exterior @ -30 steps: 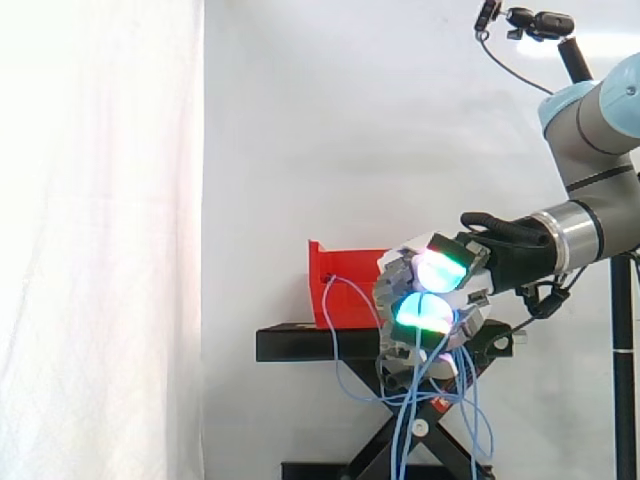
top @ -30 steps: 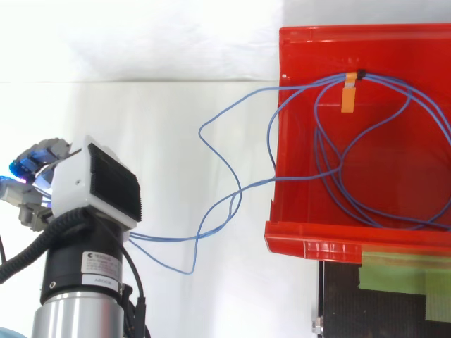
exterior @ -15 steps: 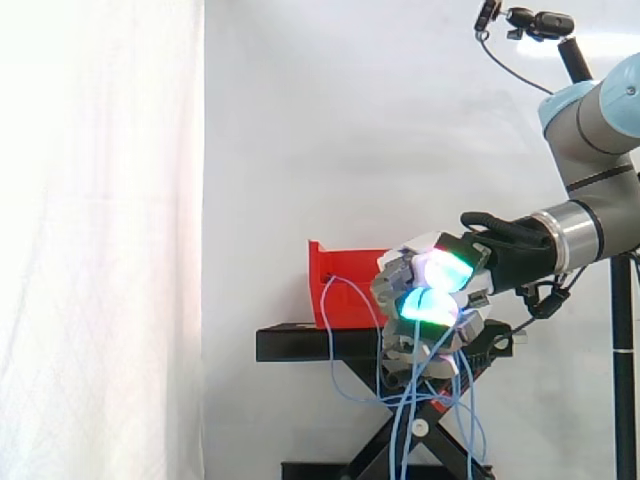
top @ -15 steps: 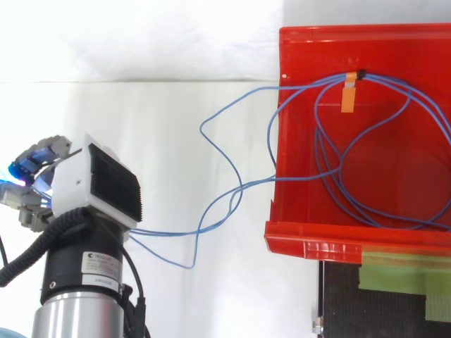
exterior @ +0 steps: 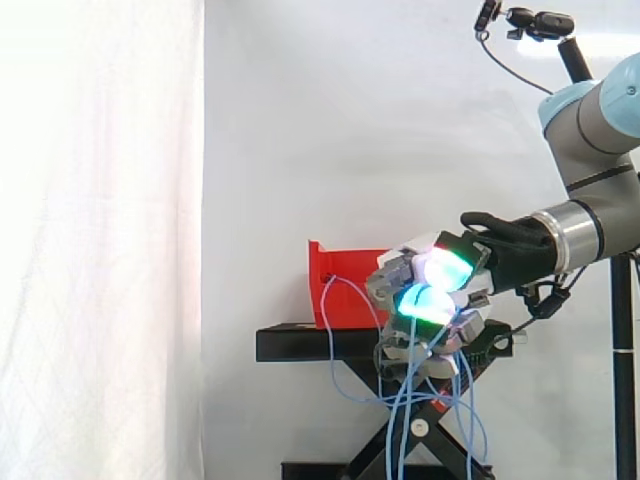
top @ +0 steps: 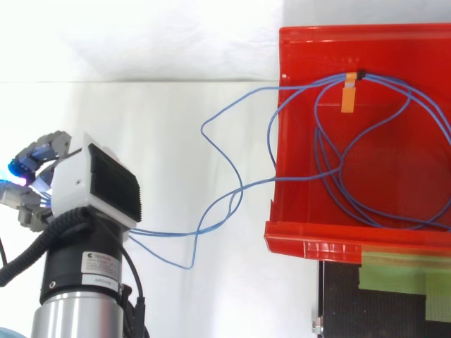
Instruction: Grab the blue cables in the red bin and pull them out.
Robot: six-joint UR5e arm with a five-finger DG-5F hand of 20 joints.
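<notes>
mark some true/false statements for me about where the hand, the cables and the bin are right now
1. The hand has its fingers curled round the blue cables. True.
2. The blue cables are wholly out of the red bin. False: several loops lie inside it, and only some strands trail over its wall to the hand.
3. An orange tape strip sits on the cables inside the bin. True.
4. The hand is reaching inside the red bin. False: it is outside the bin and apart from it, with cables hanging below it in the side view.
5. The red bin stands on a white table. False: it stands on a black stand.
</notes>
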